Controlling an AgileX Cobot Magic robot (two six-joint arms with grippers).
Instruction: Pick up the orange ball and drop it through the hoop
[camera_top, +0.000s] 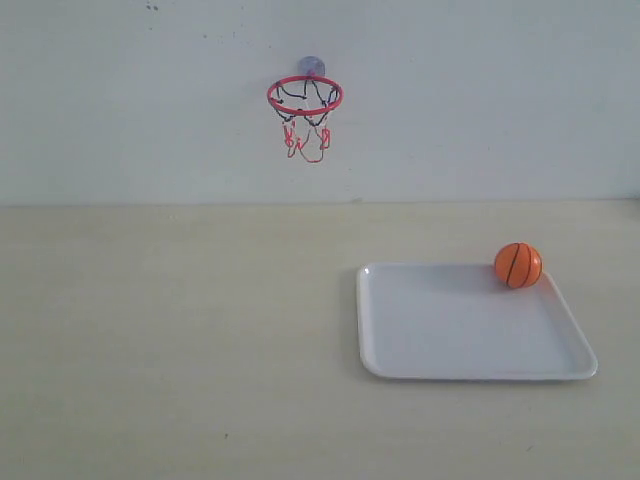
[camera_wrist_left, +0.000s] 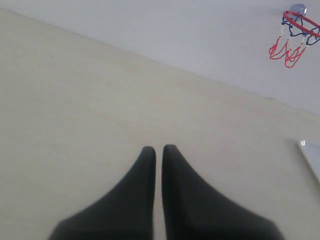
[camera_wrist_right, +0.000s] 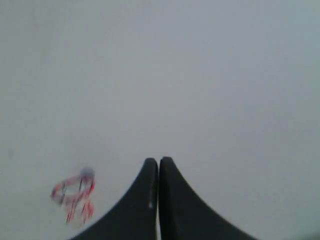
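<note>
The counter (camera_top: 180, 340) fills the lower half of the exterior view, under a pale wall (camera_top: 480, 100), and no arm shows over it. By my reading the task stands at 0 steps done: the pickup, the carry and the drop all remain.

A white tray (camera_top: 420, 345) lies flat at lower right. The hoop (camera_top: 305, 112) hangs on the wall at upper centre, well apart from the tray. Its ring (camera_top: 340, 95) is level and opens upward, with the net (camera_top: 306, 140) hanging straight below.

The ball (camera_top: 518, 265) rests at the tray's upper right corner, at the right middle of the frame. Being round, it has no long axis; 1 black seam faces the camera and runs nearly upright, leaning slightly.

The left end effector (camera_wrist_left: 159, 150) is narrow, with only a slit between the tips, and holds nothing above bare counter. The right end effector (camera_wrist_right: 158, 161) is pressed together, holds nothing and faces the wall, with the hoop blurred at lower left.
</note>
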